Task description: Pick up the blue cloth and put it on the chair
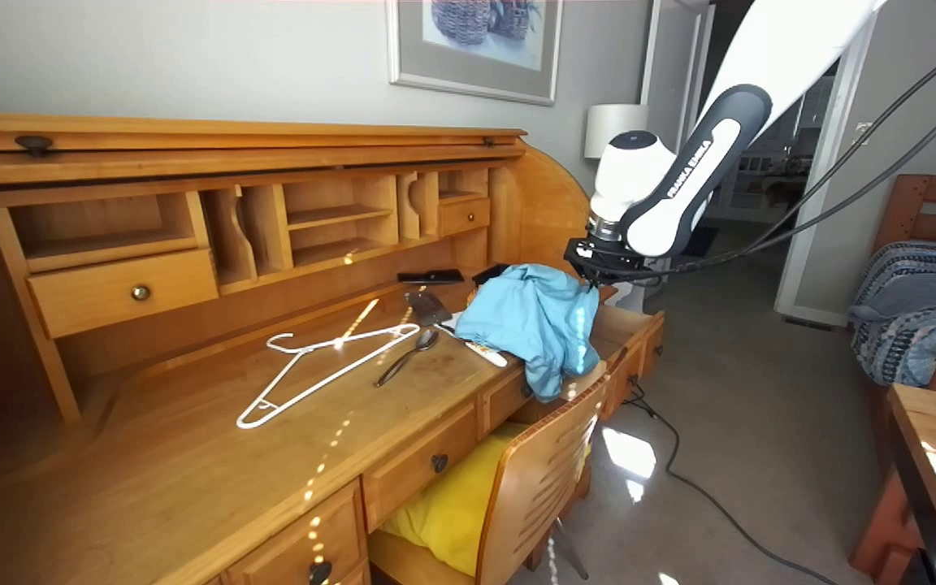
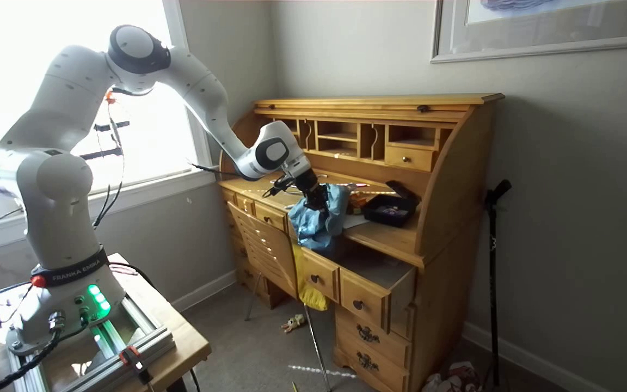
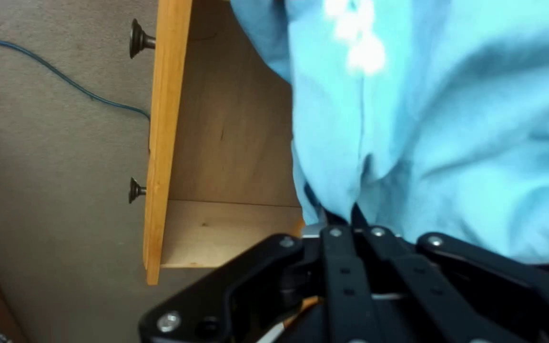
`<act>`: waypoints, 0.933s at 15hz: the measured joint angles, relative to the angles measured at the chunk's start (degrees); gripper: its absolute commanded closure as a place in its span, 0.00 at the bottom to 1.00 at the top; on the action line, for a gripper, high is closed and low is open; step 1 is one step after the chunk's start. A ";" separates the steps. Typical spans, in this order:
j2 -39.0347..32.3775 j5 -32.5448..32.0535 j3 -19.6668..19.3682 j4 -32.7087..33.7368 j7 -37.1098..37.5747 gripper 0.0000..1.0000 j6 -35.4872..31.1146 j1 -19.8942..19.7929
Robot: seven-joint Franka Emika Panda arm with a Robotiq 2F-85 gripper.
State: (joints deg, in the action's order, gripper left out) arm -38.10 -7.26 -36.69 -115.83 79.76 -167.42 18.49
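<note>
A wooden desk stands against a grey wall near a bright window.

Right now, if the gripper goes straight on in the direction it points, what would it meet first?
The blue cloth, which the gripper seems to pinch. Beyond it, perhaps the open drawer of the roll-top desk, but the cloth hides part of that line and depth is unclear.
</note>
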 measured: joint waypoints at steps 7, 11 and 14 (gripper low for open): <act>12.03 -8.69 -6.98 8.26 -5.68 0.99 11.79 5.41; 23.08 -9.13 0.45 12.90 -17.40 0.99 20.55 -0.16; 31.10 -3.22 11.57 15.89 -28.80 0.99 32.23 -8.32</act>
State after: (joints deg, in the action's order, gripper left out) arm -7.00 -10.49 -25.12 -99.94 50.96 -135.18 10.17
